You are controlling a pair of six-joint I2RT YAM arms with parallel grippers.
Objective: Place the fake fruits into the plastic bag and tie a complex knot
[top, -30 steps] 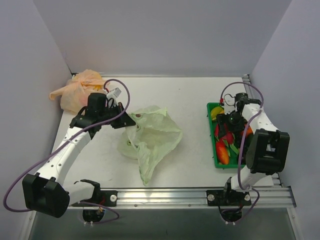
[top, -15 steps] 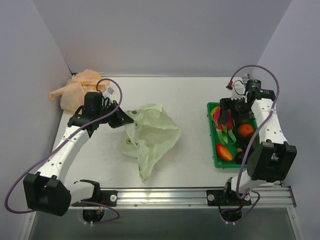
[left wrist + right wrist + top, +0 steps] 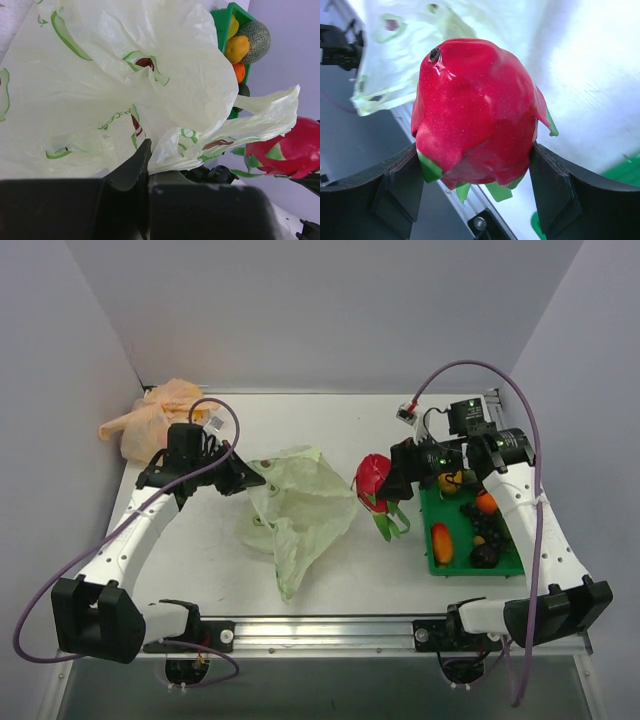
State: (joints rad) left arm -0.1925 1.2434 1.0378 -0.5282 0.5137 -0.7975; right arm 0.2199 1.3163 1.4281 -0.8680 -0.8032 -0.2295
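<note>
Dragon fruit lifted off tray toward bag — right tool clasping it, left tool pinching bag

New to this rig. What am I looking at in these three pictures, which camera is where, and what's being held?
Two small robot arms are bolted at the near edge of a white table, each ending in a two-finger gripper. The wide picture looks down from above and behind them. The other two come from a camera on each wrist, so each shows its own fingers at the bottom. The left gripper is shut on an edge of the pale green plastic bag, which lies crumpled mid-table. The right gripper holds a pink dragon fruit between the bag and a green tray holding the other fake fruits. A peach-orange bag sits in the far left corner.
</note>
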